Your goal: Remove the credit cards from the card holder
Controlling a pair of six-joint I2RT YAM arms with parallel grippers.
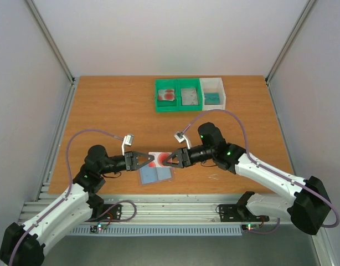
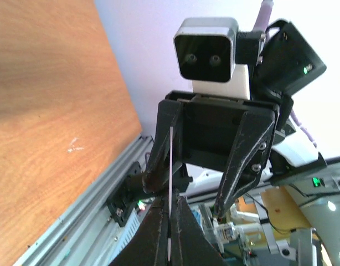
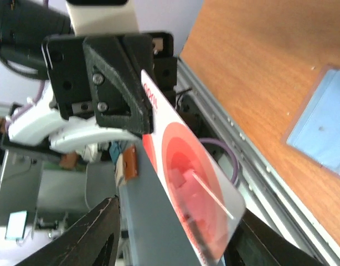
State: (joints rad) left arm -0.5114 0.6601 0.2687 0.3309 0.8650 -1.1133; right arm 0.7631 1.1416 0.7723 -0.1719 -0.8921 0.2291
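A white credit card with red blotches hangs in the air between the two grippers, above the table. My left gripper is shut on its left end; in the left wrist view the card shows edge-on as a thin white line pinched between the fingers. My right gripper faces it and stands open, with the card's other end between its spread fingers. The card holder lies open on the table just below, showing two blue-grey panels.
A green tray with a white compartment beside it stands at the back of the table; it holds a red-blotched card, a grey card and a teal card. Aluminium rails run along the near edge.
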